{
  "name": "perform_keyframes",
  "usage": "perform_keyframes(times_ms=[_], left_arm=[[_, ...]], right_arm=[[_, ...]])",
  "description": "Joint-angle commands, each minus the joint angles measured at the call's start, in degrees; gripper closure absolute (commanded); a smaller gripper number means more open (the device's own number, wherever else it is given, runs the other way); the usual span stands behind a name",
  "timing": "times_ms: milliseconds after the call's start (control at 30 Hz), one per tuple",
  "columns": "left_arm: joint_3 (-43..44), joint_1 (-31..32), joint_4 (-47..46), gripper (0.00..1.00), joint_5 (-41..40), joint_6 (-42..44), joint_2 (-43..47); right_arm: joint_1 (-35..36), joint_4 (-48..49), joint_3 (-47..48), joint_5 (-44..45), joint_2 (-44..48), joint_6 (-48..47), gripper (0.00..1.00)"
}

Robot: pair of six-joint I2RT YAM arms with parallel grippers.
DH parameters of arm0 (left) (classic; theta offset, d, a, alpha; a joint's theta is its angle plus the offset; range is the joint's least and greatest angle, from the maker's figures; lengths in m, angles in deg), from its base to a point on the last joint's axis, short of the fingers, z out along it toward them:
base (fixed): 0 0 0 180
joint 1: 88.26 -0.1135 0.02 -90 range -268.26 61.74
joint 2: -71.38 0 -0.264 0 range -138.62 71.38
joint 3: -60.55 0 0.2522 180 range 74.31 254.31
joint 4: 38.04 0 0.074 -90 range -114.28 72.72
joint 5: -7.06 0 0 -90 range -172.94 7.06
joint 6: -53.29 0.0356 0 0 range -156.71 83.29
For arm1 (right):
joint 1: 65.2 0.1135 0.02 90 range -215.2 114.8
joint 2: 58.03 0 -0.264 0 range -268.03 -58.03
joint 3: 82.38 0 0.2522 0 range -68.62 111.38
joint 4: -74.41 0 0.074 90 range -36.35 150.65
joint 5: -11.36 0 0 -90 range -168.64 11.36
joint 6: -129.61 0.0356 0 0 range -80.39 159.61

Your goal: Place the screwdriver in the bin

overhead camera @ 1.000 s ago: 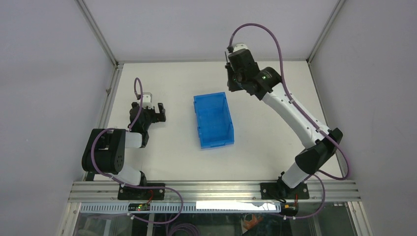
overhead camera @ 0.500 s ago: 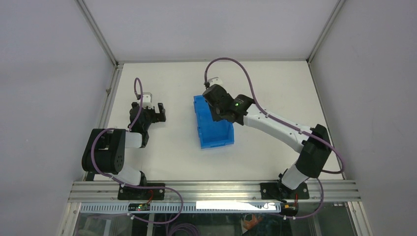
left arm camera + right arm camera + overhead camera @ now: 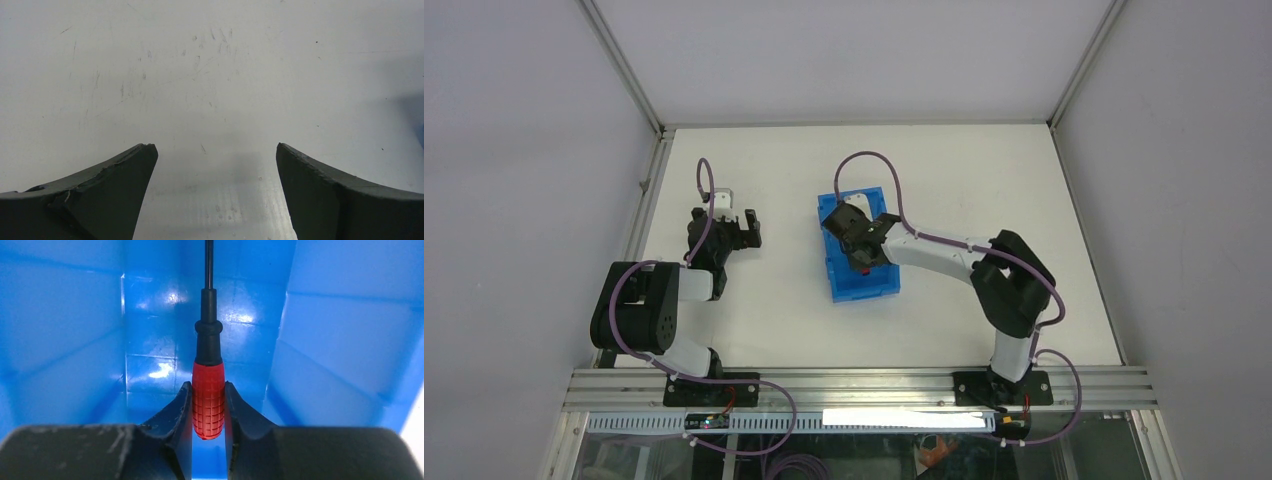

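The blue bin [image 3: 856, 282] sits mid-table. My right gripper [image 3: 864, 262] reaches down inside it, shut on the screwdriver. In the right wrist view the screwdriver's red handle [image 3: 208, 401] is clamped between both fingers, its black shaft pointing away along the bin's floor [image 3: 155, 347], with blue walls on either side. My right gripper [image 3: 208, 390] holds it just above the floor; whether the tip touches is hidden. My left gripper [image 3: 736, 228] rests to the left of the bin, open; in its wrist view my left gripper [image 3: 215, 150] has only bare table between the fingers.
White tabletop [image 3: 944, 170] ringed by a metal frame, grey walls behind and to the sides. The right arm's purple cable [image 3: 864, 165] loops above the bin's far end.
My right arm came down into the bin from above its far end, carrying the screwdriver. The left arm stayed still.
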Motion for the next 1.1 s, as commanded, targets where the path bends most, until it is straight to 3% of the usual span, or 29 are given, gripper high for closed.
perform_keyframes(times_ms=[0, 100, 200, 533, 667, 733, 767, 800, 833, 1067], left_arm=[[0.0, 0.3, -1.6, 0.01, 0.3, -1.1, 1.7], [0.0, 0.3, -1.6, 0.01, 0.4, -1.1, 1.7], [0.0, 0.3, -1.6, 0.01, 0.4, -1.1, 1.6], [0.0, 0.3, -1.6, 0.01, 0.4, -1.1, 1.7], [0.0, 0.3, -1.6, 0.01, 0.4, -1.0, 1.7], [0.0, 0.3, -1.6, 0.01, 0.4, -1.1, 1.7], [0.0, 0.3, -1.6, 0.01, 0.4, -1.1, 1.6], [0.0, 0.2, -1.6, 0.01, 0.4, -1.1, 1.7], [0.0, 0.2, -1.6, 0.01, 0.4, -1.1, 1.6], [0.0, 0.3, -1.6, 0.01, 0.4, -1.1, 1.7]], right_arm=[[0.3, 4.5, 0.2, 0.0, -1.5, 3.6, 0.75], [0.3, 4.3, 0.2, -0.1, -2.6, 4.3, 0.73], [0.3, 3.4, 0.8, -0.5, -2.4, 4.8, 0.65], [0.3, -1.3, 8.5, 5.9, 5.7, -1.5, 0.48], [0.2, -1.5, 10.7, 9.5, 9.8, -6.3, 0.32], [-0.1, -1.3, 10.8, 10.8, 11.9, -8.7, 0.21], [-0.6, -1.6, 10.8, 11.4, 12.8, -9.8, 0.11], [-1.3, -1.9, 10.6, 11.8, 13.9, -10.4, 0.03], [-2.5, -2.4, 10.2, 12.0, 14.8, -10.8, 0.01], [-20.4, -3.7, 2.9, 6.5, 25.7, -11.9, 0.01]])
